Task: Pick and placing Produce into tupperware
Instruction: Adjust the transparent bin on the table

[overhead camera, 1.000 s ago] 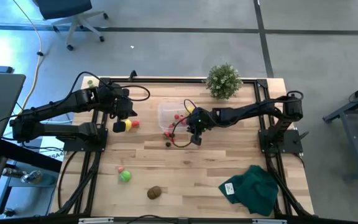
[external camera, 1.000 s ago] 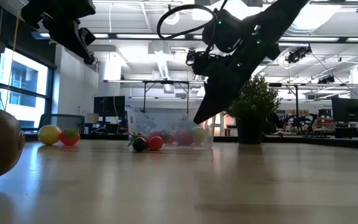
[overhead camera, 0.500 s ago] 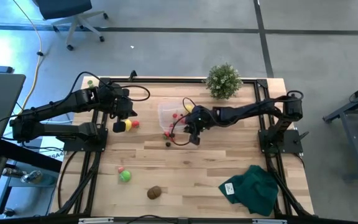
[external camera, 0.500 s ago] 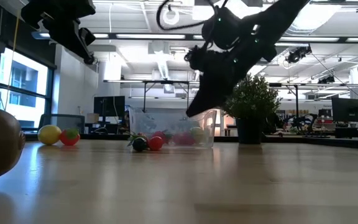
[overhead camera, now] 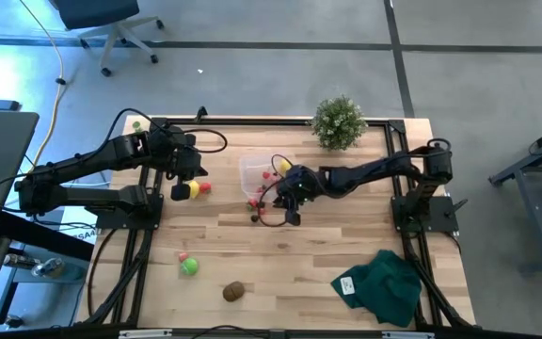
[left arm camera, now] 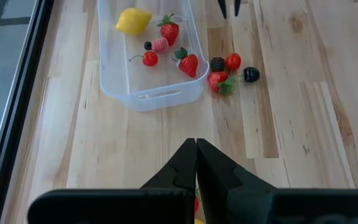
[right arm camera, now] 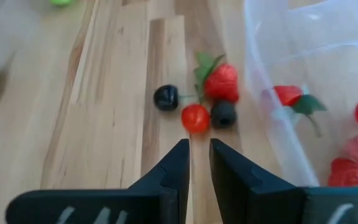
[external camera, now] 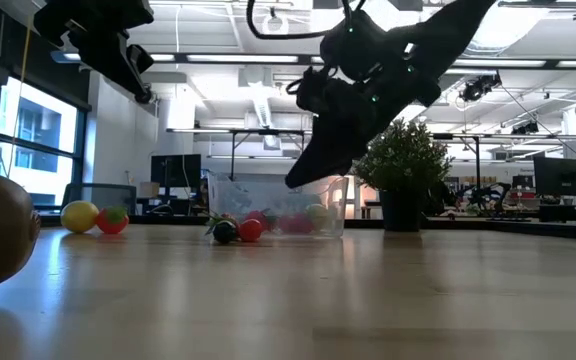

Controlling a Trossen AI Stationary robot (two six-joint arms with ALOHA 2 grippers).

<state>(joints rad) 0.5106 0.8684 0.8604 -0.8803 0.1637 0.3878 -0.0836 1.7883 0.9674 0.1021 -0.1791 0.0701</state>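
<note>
The clear tupperware point(overhead camera: 257, 173) stands left of the table's middle and holds a lemon point(left arm camera: 133, 21), strawberries and small red berries. Against its near side on the table lie a strawberry point(right arm camera: 221, 81), a red berry point(right arm camera: 196, 117) and two dark berries point(right arm camera: 166, 97). My right gripper point(right arm camera: 199, 151) hangs above the wood just right of them, fingers a narrow gap apart, nothing between them. My left gripper point(left arm camera: 196, 147) is shut, raised over a second lemon point(overhead camera: 194, 188) and a red fruit at the table's left. A green ball point(overhead camera: 189, 267) and a brown kiwi point(overhead camera: 233, 291) lie near the front.
A bushy potted plant point(overhead camera: 338, 122) stands at the far edge, right of the tupperware. A dark green cloth point(overhead camera: 380, 284) with a white label lies at the near right corner. Bare wood stretches between the berries and the cloth.
My right gripper has swung its fingertips a little toward the table's left, closer to the loose berries beside the tupperware, and has tipped as it went. Its finger gap looks the same. No fruit has moved.
</note>
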